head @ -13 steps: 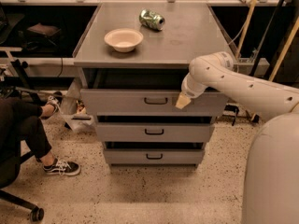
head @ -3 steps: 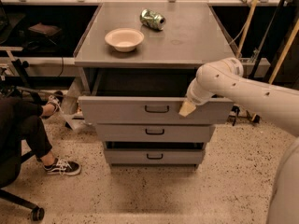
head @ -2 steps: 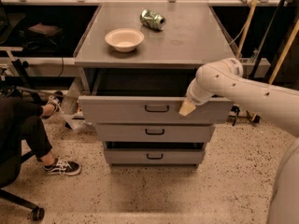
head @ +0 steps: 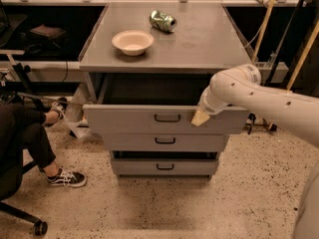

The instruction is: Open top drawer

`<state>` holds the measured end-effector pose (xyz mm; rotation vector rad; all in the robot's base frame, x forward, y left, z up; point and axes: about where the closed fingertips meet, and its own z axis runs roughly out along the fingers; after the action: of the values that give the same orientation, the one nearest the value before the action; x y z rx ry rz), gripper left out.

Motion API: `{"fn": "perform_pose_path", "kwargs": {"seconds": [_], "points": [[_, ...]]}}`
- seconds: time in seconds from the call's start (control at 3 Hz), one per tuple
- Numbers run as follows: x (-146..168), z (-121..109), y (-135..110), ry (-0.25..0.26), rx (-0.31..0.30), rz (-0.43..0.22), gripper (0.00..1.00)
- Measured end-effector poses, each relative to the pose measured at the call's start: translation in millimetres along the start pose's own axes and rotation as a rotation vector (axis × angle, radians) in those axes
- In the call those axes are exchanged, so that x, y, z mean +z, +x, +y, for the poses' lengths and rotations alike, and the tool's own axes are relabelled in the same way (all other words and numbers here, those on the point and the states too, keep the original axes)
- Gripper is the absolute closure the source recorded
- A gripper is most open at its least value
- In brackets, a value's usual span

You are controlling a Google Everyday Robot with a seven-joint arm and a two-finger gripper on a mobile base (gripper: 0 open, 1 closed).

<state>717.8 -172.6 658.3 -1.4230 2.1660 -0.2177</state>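
Note:
The top drawer (head: 129,119) is a wide grey drawer with a small black bar handle (head: 167,118) at its centre. It stands pulled out from the grey cabinet, and its dark inside shows behind the front. My gripper (head: 200,117) is at the drawer front's upper edge, right of the handle, with a tan fingertip against the front. My white arm (head: 259,96) reaches in from the right.
Two narrower grey drawers (head: 165,141) sit below, both pushed in. A cream bowl (head: 132,42) and a crushed green can (head: 162,20) lie on the cabinet top (head: 199,44). A seated person's leg and shoe (head: 65,178) are at the left. A chair caster (head: 39,228) stands on the floor.
The top drawer has slid out toward the camera since the earliest frame, with my gripper moving along with it. Over the last second both have crept slightly further out.

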Motion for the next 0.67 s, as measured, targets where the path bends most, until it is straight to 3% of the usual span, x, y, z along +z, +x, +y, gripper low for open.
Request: {"fn": "perform_pose_path", "kwargs": {"seconds": [0.67], "points": [[-5.6,8.4,4.4,0.003,0.009,0.004,1.0]]}}
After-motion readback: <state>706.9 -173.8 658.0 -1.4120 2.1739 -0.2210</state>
